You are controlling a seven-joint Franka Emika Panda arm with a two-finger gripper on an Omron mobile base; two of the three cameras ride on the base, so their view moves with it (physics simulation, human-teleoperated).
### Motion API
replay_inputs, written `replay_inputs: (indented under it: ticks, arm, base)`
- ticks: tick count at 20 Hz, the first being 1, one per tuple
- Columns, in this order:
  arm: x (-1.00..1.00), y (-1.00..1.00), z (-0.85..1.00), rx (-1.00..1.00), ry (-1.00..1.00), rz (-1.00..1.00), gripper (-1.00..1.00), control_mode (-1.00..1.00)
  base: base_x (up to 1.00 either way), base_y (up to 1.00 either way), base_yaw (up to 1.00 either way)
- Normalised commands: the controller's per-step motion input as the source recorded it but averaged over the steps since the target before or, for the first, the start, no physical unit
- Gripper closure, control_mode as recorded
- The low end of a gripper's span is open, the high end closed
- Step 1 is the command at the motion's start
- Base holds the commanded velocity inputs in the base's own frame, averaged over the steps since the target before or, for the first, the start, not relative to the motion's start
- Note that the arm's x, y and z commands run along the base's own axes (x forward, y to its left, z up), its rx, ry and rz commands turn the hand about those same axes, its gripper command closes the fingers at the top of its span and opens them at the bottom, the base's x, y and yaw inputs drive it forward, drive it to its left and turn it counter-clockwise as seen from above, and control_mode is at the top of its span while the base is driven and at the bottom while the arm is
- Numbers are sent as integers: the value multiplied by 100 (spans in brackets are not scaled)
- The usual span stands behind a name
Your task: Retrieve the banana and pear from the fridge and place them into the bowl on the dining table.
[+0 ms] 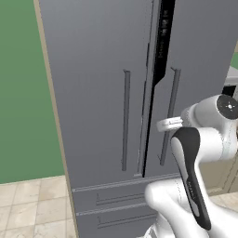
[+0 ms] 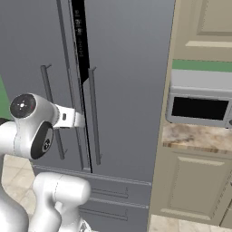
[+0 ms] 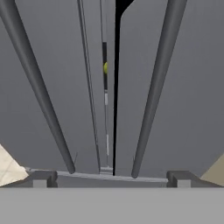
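The dark grey fridge [image 1: 93,93] [image 2: 127,68] [image 3: 192,87] stands right in front of me. A narrow black gap [image 1: 160,46] [image 2: 79,36] runs between its two upper doors. Through that gap [image 3: 116,87] a small yellow-green speck [image 3: 105,68] shows; I cannot tell which fruit it is. The banana and pear are otherwise hidden behind the doors. My gripper [image 3: 111,179] is open and holds nothing, facing the seam between the left handle [image 3: 37,87] and the right handle [image 3: 155,87]. The bowl and dining table are out of view.
Beige cabinets [image 2: 195,190] stand right of the fridge, with a microwave [image 2: 199,106] above a stone counter [image 2: 195,136]. A green wall [image 1: 23,93] and tiled floor [image 1: 28,204] lie to the left. Two drawers [image 1: 116,204] sit below the doors.
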Motion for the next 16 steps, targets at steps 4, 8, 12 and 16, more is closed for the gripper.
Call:
replay_inputs:
  ticks: [4, 8, 12, 16]
  arm:
    - [-13, 0, 0, 0, 0, -3, -100, -100]
    - [-31, 0, -5, 0, -2, -2, -100, -100]
    - [-38, 0, -3, 0, -3, -1, -100, -100]
    - [-46, 0, -5, 0, -5, 0, -100, -100]
  base:
    - [0, 0, 0]
    - [0, 0, 0]
    - [0, 0, 0]
    - [0, 0, 0]
